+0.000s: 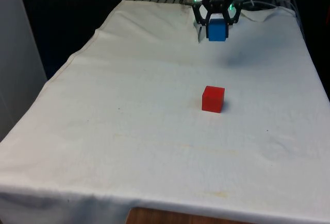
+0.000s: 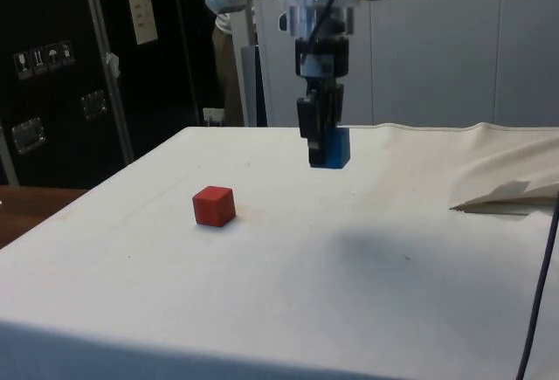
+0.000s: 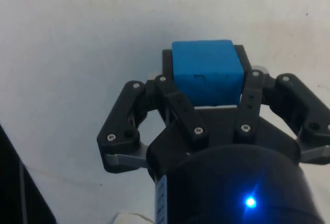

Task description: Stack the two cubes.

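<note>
two cubes are in play: the blue cube (image 1: 217,29) is clamped in the gripper (image 1: 216,27) and held off the table (image 1: 129,131) near its far edge, while the red cube (image 1: 213,99) sits near the table's middle, well apart. the carry step looks underway; next, the blue one needs centring squarely above the red before lowering.

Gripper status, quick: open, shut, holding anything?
Gripper: shut on the blue cube, held clear above the cloth. The red cube sits alone on the cloth, not yet stacked.
</note>
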`<state>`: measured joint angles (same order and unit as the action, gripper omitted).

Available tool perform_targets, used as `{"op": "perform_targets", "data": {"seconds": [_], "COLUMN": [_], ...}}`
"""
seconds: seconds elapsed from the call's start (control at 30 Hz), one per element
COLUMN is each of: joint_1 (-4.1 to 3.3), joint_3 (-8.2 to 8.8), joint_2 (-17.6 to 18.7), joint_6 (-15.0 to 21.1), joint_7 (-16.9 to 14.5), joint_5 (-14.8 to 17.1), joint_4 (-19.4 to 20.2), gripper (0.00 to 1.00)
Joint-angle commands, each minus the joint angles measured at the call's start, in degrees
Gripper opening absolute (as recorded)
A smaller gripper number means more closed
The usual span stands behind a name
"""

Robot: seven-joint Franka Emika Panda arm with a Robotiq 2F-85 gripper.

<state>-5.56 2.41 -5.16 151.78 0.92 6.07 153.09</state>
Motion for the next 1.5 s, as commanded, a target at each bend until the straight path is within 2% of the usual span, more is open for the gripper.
{"op": "perform_targets", "data": {"seconds": [0.0,0.17,0.2,0.23,0.37,0.43,0.47,0.5,0.67,0.7,0.83,0.97,1.0,1.27,1.3,1.33,1.47], "joint_1": [0.23,0.17,0.00,0.17,0.11,0.06,0.00,0.06,-0.06,-0.06,-0.11,-0.06,-0.11,-0.29,-0.11,-0.34,-0.40], "joint_3": [-0.11,-0.29,-0.11,-0.29,-0.46,-0.52,-0.40,-0.57,-0.69,-0.63,-0.86,-0.97,-1.03,-1.32,-1.38,-1.43,-1.83], "joint_2": [-0.23,-0.74,-0.86,-0.74,-0.23,0.34,-0.52,0.63,3.15,2.69,5.27,6.02,7.10,9.91,9.80,10.43,11.12], "joint_6": [-1.03,-4.41,-3.78,-4.93,-7.79,-8.48,-8.08,-8.71,-9.91,-9.17,-11.06,-11.23,-12.03,-13.64,-13.12,-14.09,-14.61], "joint_7": [0.92,1.09,0.06,1.09,1.15,0.97,0.11,0.92,0.57,0.06,0.40,0.00,0.40,0.80,0.00,0.92,1.15], "joint_5": [-1.32,-1.66,-0.57,-1.72,-1.78,-1.60,-0.74,-1.55,-1.26,-0.74,-1.26,-0.74,-1.38,-2.01,-1.09,-2.18,-2.52], "joint_4": [-0.34,-2.52,-2.23,-2.92,-5.39,-6.36,-5.61,-6.82,-9.97,-9.34,-12.72,-13.81,-15.18,-18.96,-18.68,-19.77,-21.03], "gripper": [0.00,0.00,0.00,0.00,0.00,0.00,0.00,0.00,0.00,0.00,0.00,0.00,0.00,0.00,0.00,0.00,0.00]}}
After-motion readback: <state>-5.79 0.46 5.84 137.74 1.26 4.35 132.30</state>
